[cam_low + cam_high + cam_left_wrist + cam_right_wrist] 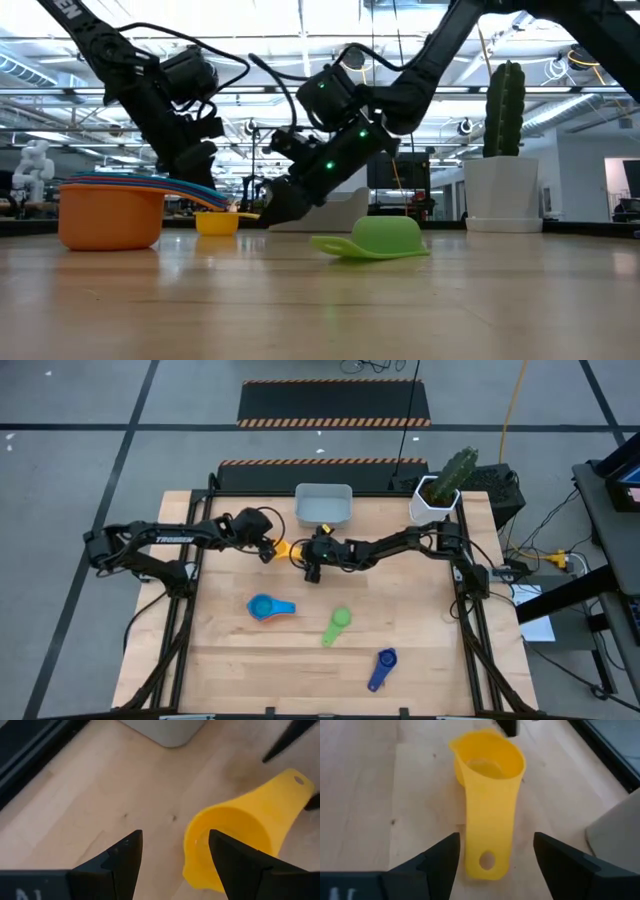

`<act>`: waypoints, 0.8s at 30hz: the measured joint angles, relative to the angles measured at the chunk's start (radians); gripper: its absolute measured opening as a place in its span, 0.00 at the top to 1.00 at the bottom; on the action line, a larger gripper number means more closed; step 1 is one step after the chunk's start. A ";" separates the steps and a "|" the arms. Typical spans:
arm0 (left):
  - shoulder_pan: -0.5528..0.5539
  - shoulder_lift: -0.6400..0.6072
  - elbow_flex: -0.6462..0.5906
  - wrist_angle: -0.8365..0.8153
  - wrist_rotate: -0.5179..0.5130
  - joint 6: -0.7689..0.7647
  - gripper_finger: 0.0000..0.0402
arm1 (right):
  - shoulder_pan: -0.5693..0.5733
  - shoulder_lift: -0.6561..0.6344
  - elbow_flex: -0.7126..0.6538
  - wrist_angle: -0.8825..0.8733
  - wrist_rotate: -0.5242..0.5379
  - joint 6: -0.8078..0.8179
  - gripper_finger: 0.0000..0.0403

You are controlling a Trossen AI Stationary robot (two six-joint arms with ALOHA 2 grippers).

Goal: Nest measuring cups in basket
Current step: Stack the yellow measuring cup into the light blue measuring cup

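A yellow measuring cup (283,547) stands upright on the table in front of the grey-blue basket (323,506). My left gripper (175,837) is open at the cup's bowl end, one finger (240,865) standing over the bowl's rim (200,865). My right gripper (496,840) is open at the other end, its fingers on either side of the handle (487,820), apart from it. A nested stack of cups (270,607), light blue on top and orange at the bottom, sits nearer the front. A green cup (337,625) lies upside down, and a dark blue cup (383,668) lies near the front.
A white pot with a green cactus (440,492) stands at the table's far right corner. The two grippers face each other closely across the yellow cup. Bare wood lies along the table's left and right sides.
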 joint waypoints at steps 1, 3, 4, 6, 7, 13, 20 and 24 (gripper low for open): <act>-0.002 0.005 0.000 -0.002 0.003 0.001 0.42 | -0.001 0.002 0.005 -0.008 0.003 0.000 0.38; -0.003 0.017 0.000 -0.001 0.010 0.004 0.42 | -0.005 0.002 0.011 -0.026 0.003 0.003 0.38; -0.003 0.021 0.000 -0.007 0.012 0.008 0.42 | -0.007 0.002 0.012 -0.027 0.002 0.005 0.38; -0.004 0.037 0.000 0.014 0.014 0.008 0.42 | -0.018 0.002 0.012 -0.032 -0.035 0.013 0.39; -0.005 0.042 0.000 0.011 0.019 0.008 0.42 | -0.024 0.002 0.012 -0.031 -0.060 0.023 0.40; -0.015 0.055 0.000 0.013 0.025 0.007 0.42 | -0.057 0.010 0.012 -0.060 -0.158 0.070 0.52; -0.030 0.055 0.000 0.023 0.026 0.006 0.42 | -0.058 0.010 0.012 -0.073 -0.181 0.052 0.70; -0.041 0.054 0.000 0.038 0.026 0.004 0.42 | -0.058 0.010 0.012 -0.069 -0.181 0.040 0.74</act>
